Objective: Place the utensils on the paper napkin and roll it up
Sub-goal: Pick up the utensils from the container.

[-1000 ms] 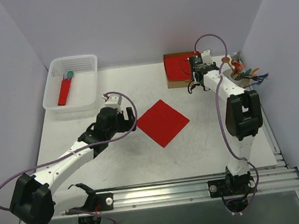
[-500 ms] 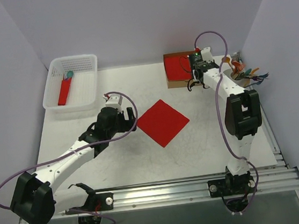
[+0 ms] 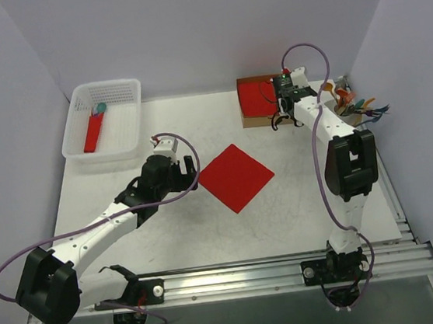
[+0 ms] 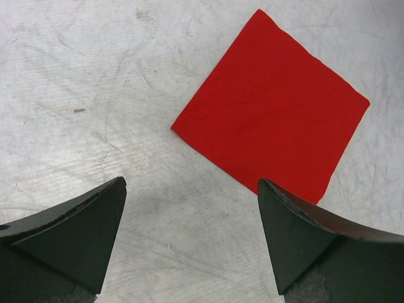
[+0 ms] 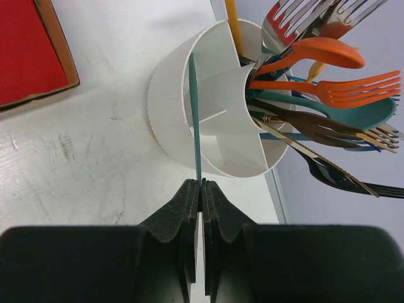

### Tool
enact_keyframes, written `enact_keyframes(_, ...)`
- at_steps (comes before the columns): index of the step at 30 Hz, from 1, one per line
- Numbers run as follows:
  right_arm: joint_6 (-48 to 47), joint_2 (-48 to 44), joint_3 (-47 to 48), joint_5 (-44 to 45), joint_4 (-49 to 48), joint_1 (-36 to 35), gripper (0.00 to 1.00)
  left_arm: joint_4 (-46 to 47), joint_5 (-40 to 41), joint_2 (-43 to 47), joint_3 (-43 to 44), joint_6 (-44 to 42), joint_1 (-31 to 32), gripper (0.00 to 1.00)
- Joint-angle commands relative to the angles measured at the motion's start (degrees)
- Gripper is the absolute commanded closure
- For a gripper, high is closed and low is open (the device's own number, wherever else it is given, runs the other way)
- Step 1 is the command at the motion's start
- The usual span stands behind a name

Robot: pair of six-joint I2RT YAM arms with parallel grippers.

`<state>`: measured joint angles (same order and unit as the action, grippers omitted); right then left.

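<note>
Right gripper (image 5: 201, 189) jaws pinch thin teal utensil handle (image 5: 194, 120) at white divided cup (image 5: 183, 107), far right. Advise straight pull, clear of cup's divider. Left gripper (image 4: 192, 208) jaws wide, near red napkin (image 4: 271, 120).

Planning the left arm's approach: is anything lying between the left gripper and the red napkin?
Nothing visible. The left gripper, jaws open, hangs over bare table just beside the paper napkin, which lies flat with nothing on it.
</note>
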<state>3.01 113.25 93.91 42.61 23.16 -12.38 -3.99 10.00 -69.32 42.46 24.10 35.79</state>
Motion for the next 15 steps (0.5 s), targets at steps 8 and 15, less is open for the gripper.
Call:
enact_keyframes(8,5.0,-7.3,11.3,-5.0,14.7,-2.0,1.00,2.4,0.4,2.7,0.3,-1.5,-0.3,0.06)
enact_keyframes(15,8.8,-12.9,14.3,-10.2,20.9,-5.2,1.00,7.1,-2.3,7.0,-2.4,-2.4,-0.2,0.06)
